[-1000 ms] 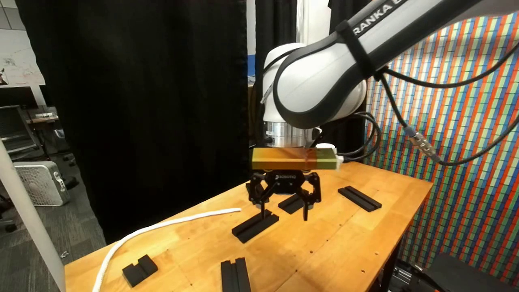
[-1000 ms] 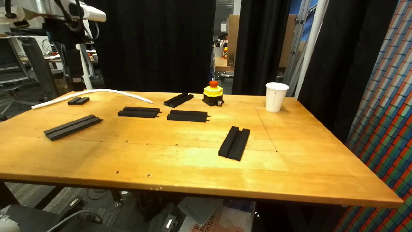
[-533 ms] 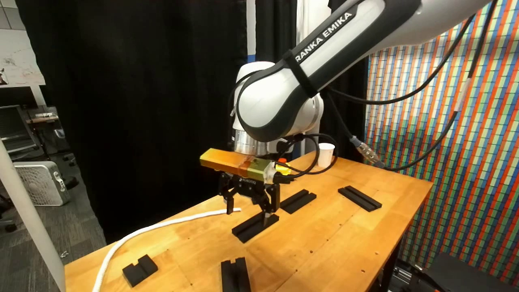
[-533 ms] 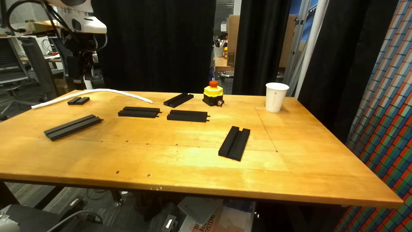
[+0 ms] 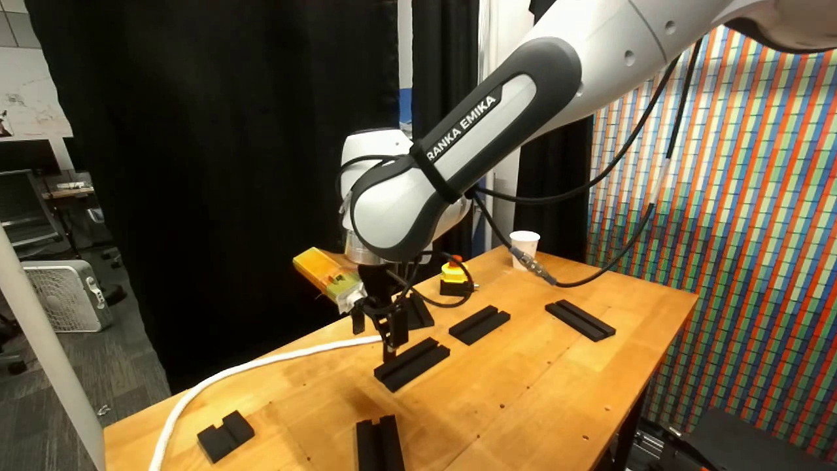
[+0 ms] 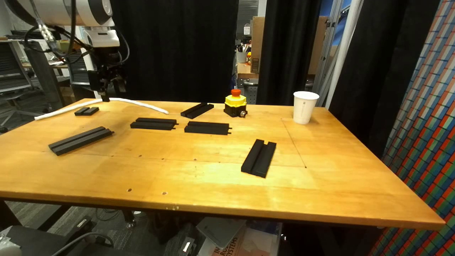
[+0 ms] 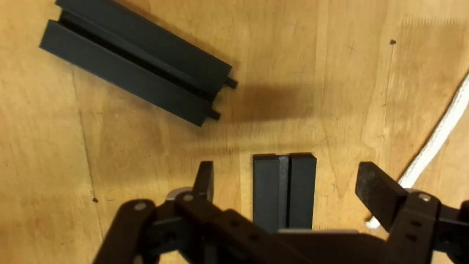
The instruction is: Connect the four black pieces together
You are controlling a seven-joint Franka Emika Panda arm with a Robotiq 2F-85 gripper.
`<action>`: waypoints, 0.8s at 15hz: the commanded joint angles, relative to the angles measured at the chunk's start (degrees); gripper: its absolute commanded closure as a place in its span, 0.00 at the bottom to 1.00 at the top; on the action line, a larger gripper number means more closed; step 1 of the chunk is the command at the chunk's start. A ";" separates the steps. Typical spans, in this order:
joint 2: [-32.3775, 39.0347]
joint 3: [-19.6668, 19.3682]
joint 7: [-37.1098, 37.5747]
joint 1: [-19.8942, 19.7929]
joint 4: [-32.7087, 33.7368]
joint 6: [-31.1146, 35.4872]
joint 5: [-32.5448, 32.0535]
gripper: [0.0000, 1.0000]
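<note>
Several flat black bars with a lengthwise groove lie apart on the wooden table. In an exterior view they are a middle bar (image 5: 397, 374), a bar behind it (image 5: 469, 329), a far right bar (image 5: 580, 320), a near bar (image 5: 380, 448) and a back bar (image 5: 422, 314) partly behind my gripper. My gripper (image 5: 374, 341) is open and empty above the table, beside the middle bar. In the wrist view, the gripper (image 7: 285, 172) has that bar (image 7: 266, 190) between its spread fingers, its lower part hidden. Another bar (image 7: 143, 62) with two small end pegs lies upper left.
A small black block (image 6: 87, 111) lies near a white rope (image 6: 145, 105), whose end is near the right finger in the wrist view. A red button on a yellow base (image 6: 235, 101) and a white cup (image 6: 304, 108) stand toward the back.
My arm has swung toward the rope side, come lower and turned the gripper. The yellow-based button and cup now show in both exterior views. The bars have not moved.
</note>
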 commanded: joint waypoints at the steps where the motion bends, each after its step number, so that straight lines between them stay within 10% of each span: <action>1: 4.53 -4.38 13.90 4.25 5.01 -1.53 -5.49 0.00; 12: 11.03 -6.19 14.17 3.83 5.66 0.64 -4.72 0.00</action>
